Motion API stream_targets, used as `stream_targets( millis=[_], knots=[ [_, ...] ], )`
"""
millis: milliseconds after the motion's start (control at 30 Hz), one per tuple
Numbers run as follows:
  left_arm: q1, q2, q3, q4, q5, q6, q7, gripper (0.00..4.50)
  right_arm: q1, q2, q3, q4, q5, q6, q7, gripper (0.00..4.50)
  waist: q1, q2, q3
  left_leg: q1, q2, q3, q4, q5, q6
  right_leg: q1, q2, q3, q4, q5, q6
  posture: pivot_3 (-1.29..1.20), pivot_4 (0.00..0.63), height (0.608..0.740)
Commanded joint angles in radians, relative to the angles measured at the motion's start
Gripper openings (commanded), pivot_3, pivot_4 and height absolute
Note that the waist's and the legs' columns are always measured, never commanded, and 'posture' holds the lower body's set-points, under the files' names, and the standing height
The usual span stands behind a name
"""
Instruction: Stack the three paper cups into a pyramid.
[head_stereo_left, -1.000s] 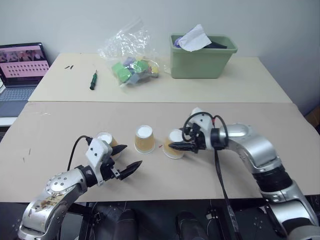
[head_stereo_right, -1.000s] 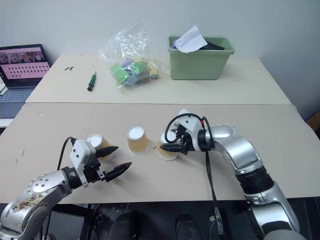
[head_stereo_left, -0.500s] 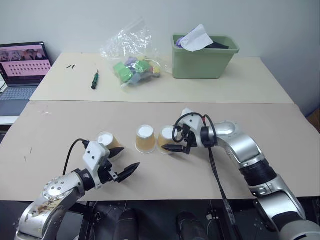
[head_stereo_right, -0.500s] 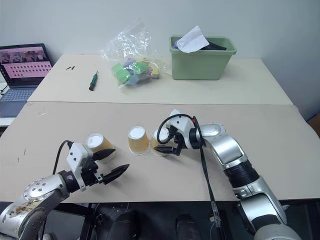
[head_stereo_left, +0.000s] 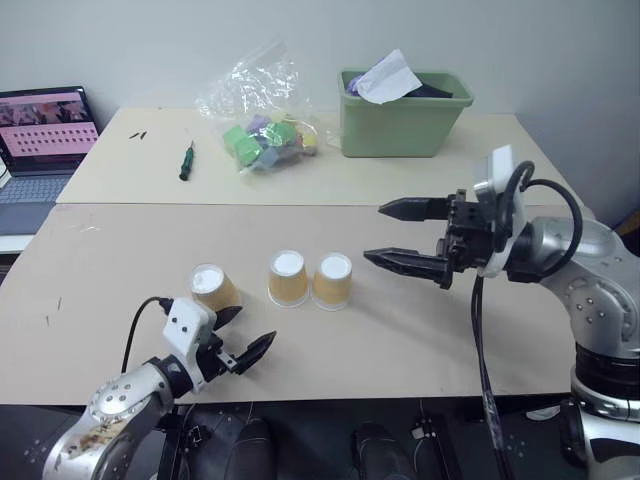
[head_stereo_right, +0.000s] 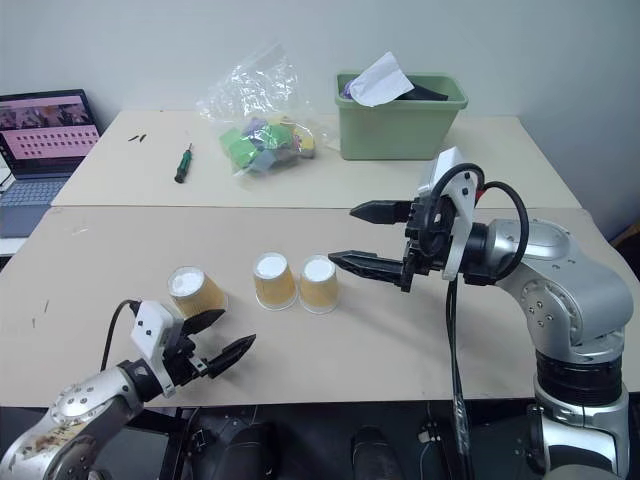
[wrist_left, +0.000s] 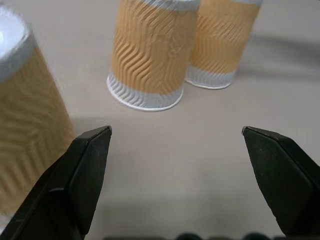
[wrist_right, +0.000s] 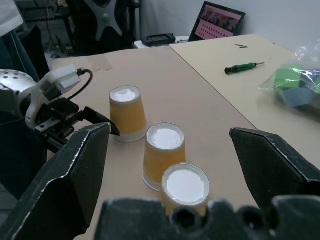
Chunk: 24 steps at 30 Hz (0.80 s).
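Cups (head_stereo_left: 310, 279) two and three now stand touching as a base row, since the right gripper (head_stereo_left: 405, 237) let go and lifted away, jaws wide. Third cup (head_stereo_left: 214, 289) stands apart by the wide-open, empty left gripper (head_stereo_left: 242, 335), so capping the pyramid remains.

Three paper cups (head_stereo_left: 288, 278) stand on the tabletop (head_stereo_left: 120, 250). One screwdriver (head_stereo_left: 185, 160), one clear bag of blocks (head_stereo_left: 262, 135), one green bin (head_stereo_left: 403, 112) and one laptop (head_stereo_left: 42, 140) are also there. Two tabletops meet along a seam.
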<state>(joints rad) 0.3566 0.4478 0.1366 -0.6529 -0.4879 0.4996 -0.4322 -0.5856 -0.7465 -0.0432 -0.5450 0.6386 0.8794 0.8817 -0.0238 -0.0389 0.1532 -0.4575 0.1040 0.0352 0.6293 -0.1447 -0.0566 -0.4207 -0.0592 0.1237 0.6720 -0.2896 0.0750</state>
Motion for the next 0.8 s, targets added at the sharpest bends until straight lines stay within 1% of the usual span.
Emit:
stream_targets(
  millis=[33,133,233,300,400,533,600,633,667,800],
  knots=[
    [0.104,-0.1,0.027,0.001,0.127,-0.122,0.137,4.5,0.029,-0.02,0.127,-0.067,-0.133,-0.048,-0.075,4.45,0.002,-0.001,-0.001,0.0,0.0,0.0,0.0,0.0,0.0,-0.001,0.0,0.0,0.0,0.0,0.0,0.0,0.15,0.692],
    [0.198,-0.164,0.053,0.045,0.214,-0.224,0.194,4.5,0.049,0.022,0.16,-0.086,-0.141,-0.033,-0.127,4.45,0.006,-0.002,-0.001,0.0,0.0,0.0,0.0,0.0,0.0,-0.001,0.0,0.0,0.0,0.0,-0.001,0.0,0.15,0.692],
    [0.208,-0.189,0.078,0.093,0.253,-0.296,0.211,4.5,0.056,0.049,0.173,-0.085,-0.146,-0.024,-0.156,4.45,0.006,-0.002,-0.001,0.0,0.0,0.0,0.001,0.0,0.0,-0.001,0.0,0.0,0.0,-0.003,-0.006,0.0,0.15,0.692],
    [0.177,-0.18,0.081,0.129,0.257,-0.327,0.187,4.5,0.06,0.064,0.181,-0.08,-0.149,-0.02,-0.17,4.45,0.01,-0.002,-0.001,0.0,0.0,-0.001,0.002,0.0,0.0,-0.002,0.0,0.0,0.0,-0.004,-0.006,0.0,0.15,0.692],
    [0.09,-0.156,0.078,0.161,0.238,-0.324,0.153,4.5,0.079,0.049,0.199,-0.089,-0.153,-0.025,-0.157,4.45,0.013,-0.002,-0.001,0.0,-0.001,-0.001,0.005,0.0,0.0,-0.001,-0.001,-0.001,-0.001,-0.004,-0.006,0.0,0.15,0.692],
    [-0.002,-0.123,0.069,0.2,0.238,-0.322,0.113,4.5,0.105,0.005,0.203,-0.135,-0.107,-0.022,-0.088,4.45,0.011,-0.003,-0.002,0.0,-0.001,-0.001,0.005,0.0,0.0,-0.001,-0.001,-0.001,-0.001,-0.003,-0.006,0.0,0.15,0.692],
    [-0.042,-0.104,0.068,0.195,0.224,-0.303,0.092,4.5,0.115,-0.012,0.195,-0.155,-0.081,-0.018,-0.06,4.45,0.006,-0.003,-0.002,-0.002,-0.001,-0.001,0.004,0.0,0.0,0.001,-0.001,0.0,-0.001,-0.003,-0.006,0.0,0.15,0.692],
    [-0.064,-0.092,0.066,0.185,0.216,-0.29,0.08,4.5,0.123,-0.023,0.193,-0.165,-0.07,-0.019,-0.044,4.45,0.006,-0.003,-0.002,-0.002,0.0,-0.001,0.003,0.0,0.0,0.001,0.0,0.0,-0.001,0.0,-0.001,0.0,0.15,0.692],
    [-0.083,-0.083,0.065,0.174,0.21,-0.276,0.072,4.5,0.13,-0.032,0.191,-0.171,-0.06,-0.02,-0.035,4.45,0.007,-0.003,-0.002,-0.002,0.0,-0.001,0.003,0.0,0.0,0.001,0.0,-0.001,0.0,0.0,0.0,0.0,0.15,0.692],
    [-0.129,-0.06,0.067,0.13,0.181,-0.224,0.063,4.5,0.149,-0.046,0.191,-0.182,-0.046,-0.022,-0.029,4.45,0.008,-0.003,-0.002,-0.002,0.0,-0.001,0.001,0.0,0.0,0.0,0.0,-0.001,0.0,0.0,0.0,0.0,0.15,0.692]
  ],
)
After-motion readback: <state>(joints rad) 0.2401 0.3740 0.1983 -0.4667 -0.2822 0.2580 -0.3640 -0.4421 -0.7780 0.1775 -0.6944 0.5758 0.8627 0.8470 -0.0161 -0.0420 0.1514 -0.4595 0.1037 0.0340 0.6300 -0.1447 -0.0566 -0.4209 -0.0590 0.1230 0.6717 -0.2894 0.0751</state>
